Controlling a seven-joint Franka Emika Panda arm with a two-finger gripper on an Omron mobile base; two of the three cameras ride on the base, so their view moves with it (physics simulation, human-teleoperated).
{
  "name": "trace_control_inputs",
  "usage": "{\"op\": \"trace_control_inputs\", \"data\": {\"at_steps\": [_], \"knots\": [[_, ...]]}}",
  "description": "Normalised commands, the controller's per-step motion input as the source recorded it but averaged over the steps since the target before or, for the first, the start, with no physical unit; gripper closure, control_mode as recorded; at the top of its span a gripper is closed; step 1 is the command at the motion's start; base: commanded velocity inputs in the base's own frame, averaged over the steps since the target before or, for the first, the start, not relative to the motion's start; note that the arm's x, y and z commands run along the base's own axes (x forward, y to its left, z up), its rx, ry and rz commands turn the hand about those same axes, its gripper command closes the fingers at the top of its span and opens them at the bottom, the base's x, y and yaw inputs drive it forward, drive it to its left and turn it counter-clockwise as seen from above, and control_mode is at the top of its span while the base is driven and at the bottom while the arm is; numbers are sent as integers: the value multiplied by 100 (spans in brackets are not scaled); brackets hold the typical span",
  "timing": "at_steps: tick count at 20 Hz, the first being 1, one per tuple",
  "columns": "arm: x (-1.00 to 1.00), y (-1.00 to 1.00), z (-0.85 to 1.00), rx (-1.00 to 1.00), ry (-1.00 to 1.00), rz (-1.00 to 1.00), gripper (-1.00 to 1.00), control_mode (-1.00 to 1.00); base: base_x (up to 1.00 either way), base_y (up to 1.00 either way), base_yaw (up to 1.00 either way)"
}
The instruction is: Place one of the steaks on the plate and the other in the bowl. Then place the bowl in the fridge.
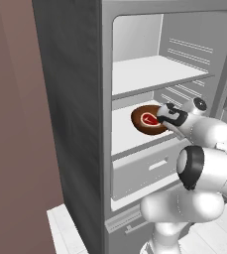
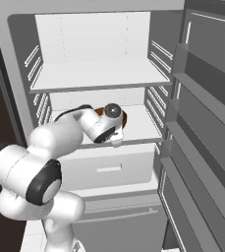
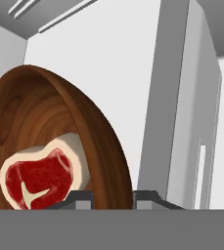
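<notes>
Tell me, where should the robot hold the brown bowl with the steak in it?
Best by its thin rim, on the side facing the open fridge door. The bowl is deep and round, too wide to pinch across, and the steak lies in its middle. One finger inside the wall and one outside fits well; the gripper is shut on that rim now, reaching in from the front.

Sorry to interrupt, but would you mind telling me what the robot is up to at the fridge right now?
The arm is reaching into the open fridge with the wooden bowl, which has a steak lying in it. Its tool is shut on the bowl's rim, seen close up in the hand view. The bowl is at the middle shelf, under the upper shelf and above the drawer. Whether it already rests on the shelf cannot be told.
</notes>
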Motion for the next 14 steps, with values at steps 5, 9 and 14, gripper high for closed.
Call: {"op": "trace_control_inputs", "data": {"at_steps": [5, 9, 14], "knots": [[46, 0, -19, 0, 0, 0, 100, -100, 0, 0, 0], [45, 0, -18, 0, 0, 0, 100, -100, 0, 0, 0], [41, 0, -21, 0, 0, 0, 100, -100, 0, 0, 0]]}}
